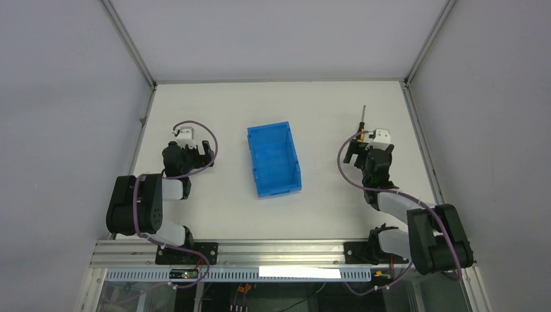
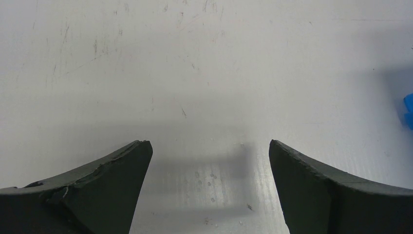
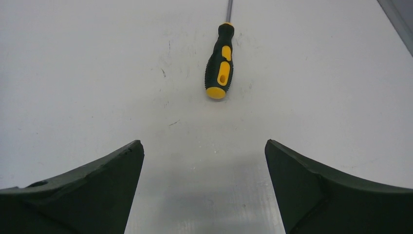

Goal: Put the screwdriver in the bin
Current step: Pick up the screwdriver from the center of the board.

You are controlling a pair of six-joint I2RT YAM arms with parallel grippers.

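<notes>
Lying on the white table [image 3: 73,73], the black-and-yellow-handled screwdriver [image 3: 220,63] is seen just ahead of the wide-open, empty right claw [image 3: 204,146]; left claw [image 2: 209,144] is spread too, rectangular blue plastic bin [image 1: 273,159] set between them.

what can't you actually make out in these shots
1. Right wrist view: most of the screwdriver shaft and its tip, cut off by the top edge.
2. Top view: the tip's type, too small to tell.
3. Left wrist view: most of the bin; only a blue corner shows at the right edge.
</notes>
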